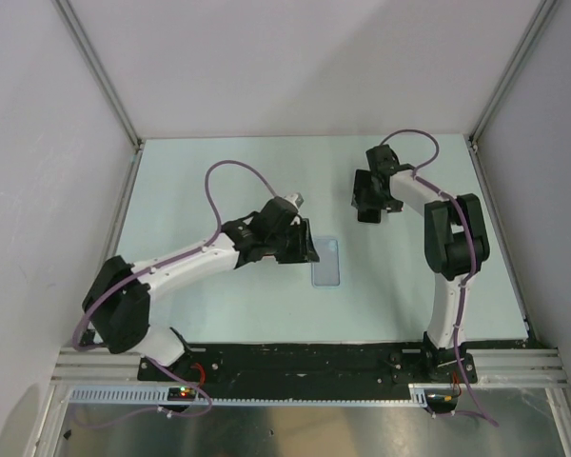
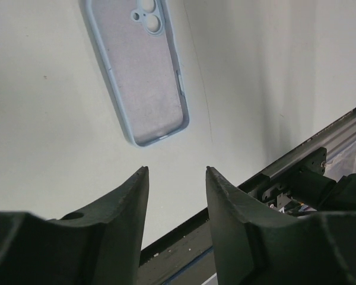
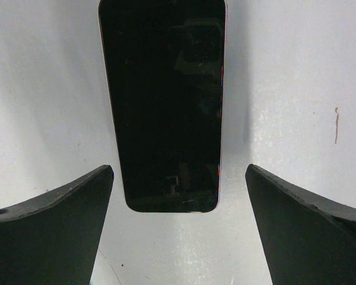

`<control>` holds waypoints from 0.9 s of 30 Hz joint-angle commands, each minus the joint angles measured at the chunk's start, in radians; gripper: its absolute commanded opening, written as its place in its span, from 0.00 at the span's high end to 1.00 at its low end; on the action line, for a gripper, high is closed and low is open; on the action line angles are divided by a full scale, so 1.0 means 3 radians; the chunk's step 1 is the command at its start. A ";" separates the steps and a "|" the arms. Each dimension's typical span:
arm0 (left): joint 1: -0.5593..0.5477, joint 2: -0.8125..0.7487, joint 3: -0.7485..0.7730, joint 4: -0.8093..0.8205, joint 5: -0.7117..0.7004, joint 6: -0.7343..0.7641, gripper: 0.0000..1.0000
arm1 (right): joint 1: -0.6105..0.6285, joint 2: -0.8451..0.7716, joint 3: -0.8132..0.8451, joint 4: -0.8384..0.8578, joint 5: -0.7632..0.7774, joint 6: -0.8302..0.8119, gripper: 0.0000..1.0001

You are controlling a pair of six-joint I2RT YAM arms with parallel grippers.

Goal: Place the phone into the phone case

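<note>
L gripper (image 2: 177, 178): open, nothing btwn the fingers; hangs over the table (image 1: 219, 181), tips just short of the case's near end.
R gripper (image 3: 179, 171): spread wide, holding nothing; one finger each side of the phone's near end, w/ a gap showing on both sides.
Phone (image 3: 164, 101): lies flat, glossy dark face up. The R wrist cam shows it best; in the top cam it's partly hidden under the R gripper (image 1: 369, 209), back-right part of the table.
Phone case (image 2: 143, 71): light-blue shell lying flat, camera holes at its far end; L wrist cam gives the detail.
Top cam only: phone case (image 1: 325, 262) sits mid-table, just right of the L gripper (image 1: 303, 244), well apart from the R gripper.
</note>
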 commanded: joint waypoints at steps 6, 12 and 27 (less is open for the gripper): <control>0.0198 -0.0382 -0.0142 -0.0022 -0.0031 0.0122 0.48 | 0.0008 0.0164 0.0217 -0.0164 0.0071 0.0035 0.00; 0.0279 -0.0481 -0.0165 -0.0034 0.0005 0.0143 0.48 | 0.0063 0.0316 0.0466 -0.0489 0.0208 0.0124 0.07; 0.0317 -0.0538 -0.0205 -0.0070 -0.0024 0.0116 0.48 | 0.0105 0.0467 0.0487 -0.0701 -0.0083 0.0159 0.59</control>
